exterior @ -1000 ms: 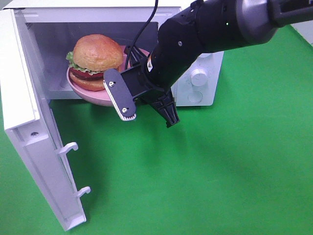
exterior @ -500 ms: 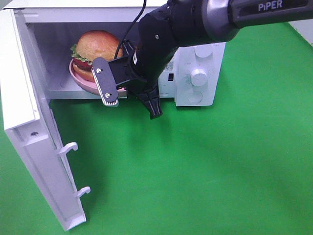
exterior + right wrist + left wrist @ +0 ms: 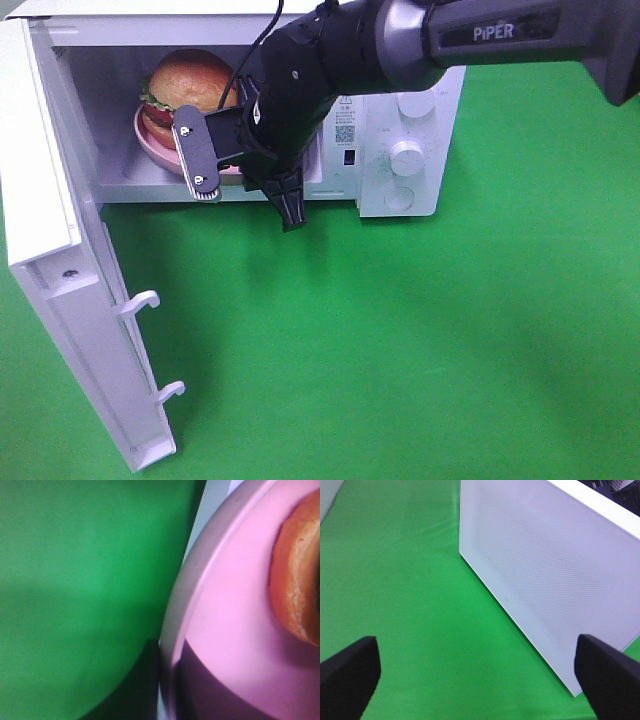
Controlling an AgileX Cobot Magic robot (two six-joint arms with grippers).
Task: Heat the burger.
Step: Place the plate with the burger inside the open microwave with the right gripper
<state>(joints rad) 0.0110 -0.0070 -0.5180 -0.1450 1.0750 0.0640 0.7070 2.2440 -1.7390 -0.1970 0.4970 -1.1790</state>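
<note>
Exterior high view: right fingers [image 3: 150, 690] clamp the rim of the pink plate [image 3: 146, 150], burger [image 3: 187, 80] aboard, inside the open microwave [image 3: 400, 110]; left fingers [image 3: 347, 675] stand apart near its door [image 3: 545, 580].

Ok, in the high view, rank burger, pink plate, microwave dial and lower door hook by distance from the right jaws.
1. pink plate, rim in the jaws.
2. burger, on it, inside.
3. microwave dial, right panel.
4. lower door hook, front left.

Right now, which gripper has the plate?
The right gripper, shut on the plate rim at the microwave. The left gripper hangs open outside the door, holding nothing.
</note>
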